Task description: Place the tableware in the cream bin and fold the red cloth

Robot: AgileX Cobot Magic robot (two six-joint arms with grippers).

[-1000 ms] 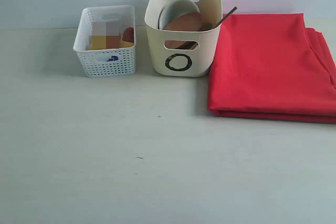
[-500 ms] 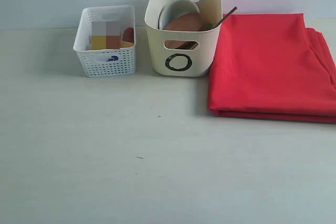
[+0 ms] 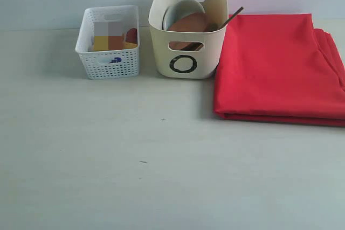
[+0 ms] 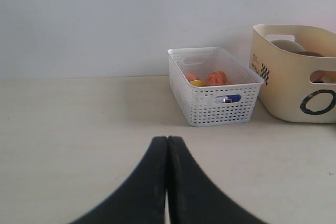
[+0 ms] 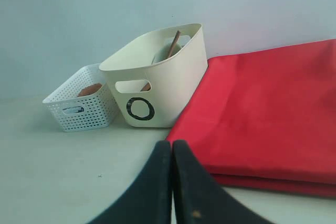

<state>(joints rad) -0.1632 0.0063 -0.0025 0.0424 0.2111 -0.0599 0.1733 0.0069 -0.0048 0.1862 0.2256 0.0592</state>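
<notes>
The cream bin (image 3: 187, 52) stands at the back middle of the table, its black ring mark facing front. Inside it lean a pale bowl (image 3: 183, 10) and a round brown wooden plate (image 3: 188, 24), and a dark utensil handle (image 3: 233, 14) sticks out over its right rim. The red cloth (image 3: 275, 65) lies folded flat in layers to the bin's right. Neither arm shows in the exterior view. My left gripper (image 4: 167, 139) is shut and empty over bare table. My right gripper (image 5: 171, 143) is shut and empty high above the table, well short of the red cloth and the cream bin (image 5: 157, 85).
A white perforated basket (image 3: 108, 44) with food items stands left of the cream bin; the left wrist view shows the white perforated basket (image 4: 212, 90) too. A pale wall runs behind the table. Bare tabletop (image 3: 161, 176) spreads across the front.
</notes>
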